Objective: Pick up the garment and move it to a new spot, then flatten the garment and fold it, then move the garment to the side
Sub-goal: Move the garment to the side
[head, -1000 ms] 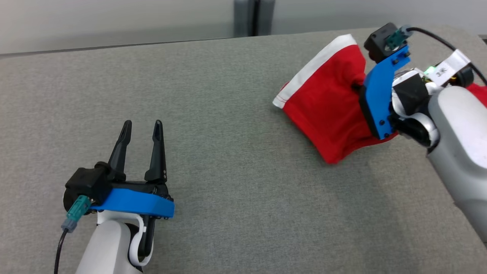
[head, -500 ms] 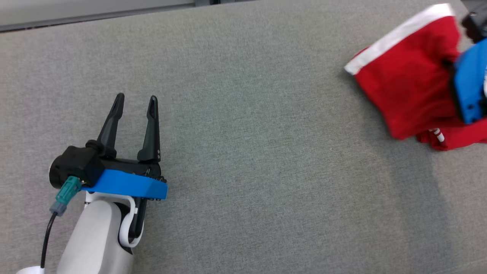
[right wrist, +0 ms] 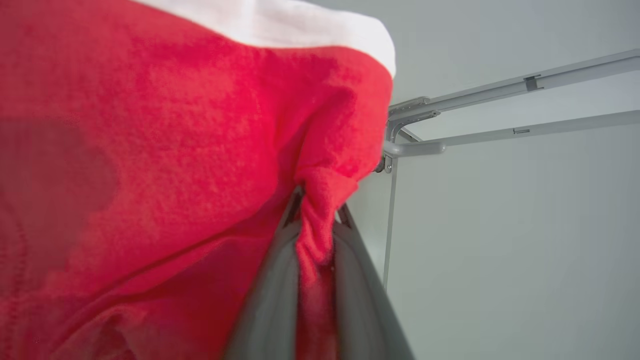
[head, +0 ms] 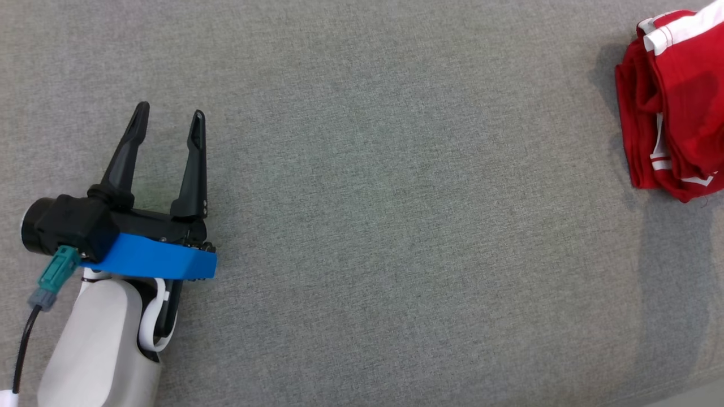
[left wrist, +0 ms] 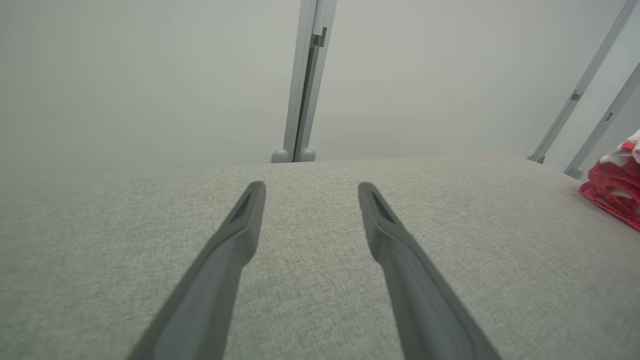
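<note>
Red white-trimmed cloth garment (head: 673, 113) lies far right, pinched by fingers of the right gripper (right wrist: 317, 200); left gripper (head: 169, 110), fingers spread, hangs well apart.

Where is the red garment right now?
The red garment is bunched at the head view's upper right edge, far across the grey surface from the left gripper; the right wrist view shows the right gripper pinching a fold of it.

This looks like a bare robot-testing lab. A wide work surface of grey woven fabric (head: 396, 226) is enclosed by plain pale grey wall panels (left wrist: 150, 75), which are joined by slim grey metal frame posts (left wrist: 305, 80).
</note>
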{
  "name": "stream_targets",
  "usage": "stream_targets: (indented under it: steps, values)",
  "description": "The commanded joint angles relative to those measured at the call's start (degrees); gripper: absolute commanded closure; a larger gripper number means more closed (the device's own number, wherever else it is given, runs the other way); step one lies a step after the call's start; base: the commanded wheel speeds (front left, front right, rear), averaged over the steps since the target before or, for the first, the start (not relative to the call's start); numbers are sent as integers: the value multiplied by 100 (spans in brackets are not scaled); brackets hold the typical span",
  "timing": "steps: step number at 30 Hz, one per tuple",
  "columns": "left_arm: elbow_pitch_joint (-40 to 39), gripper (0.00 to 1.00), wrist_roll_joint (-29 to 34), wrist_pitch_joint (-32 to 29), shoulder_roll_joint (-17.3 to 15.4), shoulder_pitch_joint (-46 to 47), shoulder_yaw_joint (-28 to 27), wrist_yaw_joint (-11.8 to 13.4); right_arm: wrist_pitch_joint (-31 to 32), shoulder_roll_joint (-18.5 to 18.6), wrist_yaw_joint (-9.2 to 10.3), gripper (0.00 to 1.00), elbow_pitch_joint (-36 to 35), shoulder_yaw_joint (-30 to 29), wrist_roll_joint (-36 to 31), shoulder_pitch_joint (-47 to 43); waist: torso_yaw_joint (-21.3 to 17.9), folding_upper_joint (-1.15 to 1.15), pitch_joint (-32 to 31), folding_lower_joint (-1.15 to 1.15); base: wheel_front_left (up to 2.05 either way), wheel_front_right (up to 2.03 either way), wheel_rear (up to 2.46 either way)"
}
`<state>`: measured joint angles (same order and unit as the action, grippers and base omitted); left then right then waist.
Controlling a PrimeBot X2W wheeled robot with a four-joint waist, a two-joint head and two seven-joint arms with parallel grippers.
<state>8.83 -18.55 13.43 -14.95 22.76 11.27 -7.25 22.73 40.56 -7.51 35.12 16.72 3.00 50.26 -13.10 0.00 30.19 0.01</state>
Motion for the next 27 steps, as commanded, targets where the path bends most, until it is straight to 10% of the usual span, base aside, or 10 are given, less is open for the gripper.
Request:
stream_targets:
  steps: [1,2,3,4,17,27]
  values:
    - [-46,0,47,-26,-43,90,-24,28,-61,-46,4,100,45,-53,-86,-22,-8,0,6,-1,0,0,0]
    - [-96,0,48,-54,-53,90,-16,30,-177,-110,4,100,100,-161,-232,-24,-18,0,18,-1,0,0,0]
    - [-132,0,43,-76,-57,94,-10,37,-296,-182,4,9,147,-236,-392,-37,-25,0,24,-1,0,0,0]
    - [-159,0,31,-103,-71,98,-9,39,-414,-279,4,0,205,-364,-499,-45,-32,0,22,-1,0,0,0]
    - [253,0,-99,38,120,-309,119,101,-1232,-1572,4,0,906,-1768,-810,-659,133,0,-953,-1,0,0,0]
    - [785,0,-312,159,403,-959,8,140,-2247,-2595,3,0,-6,-2446,147,-2247,579,0,-2050,-1,0,0,0]
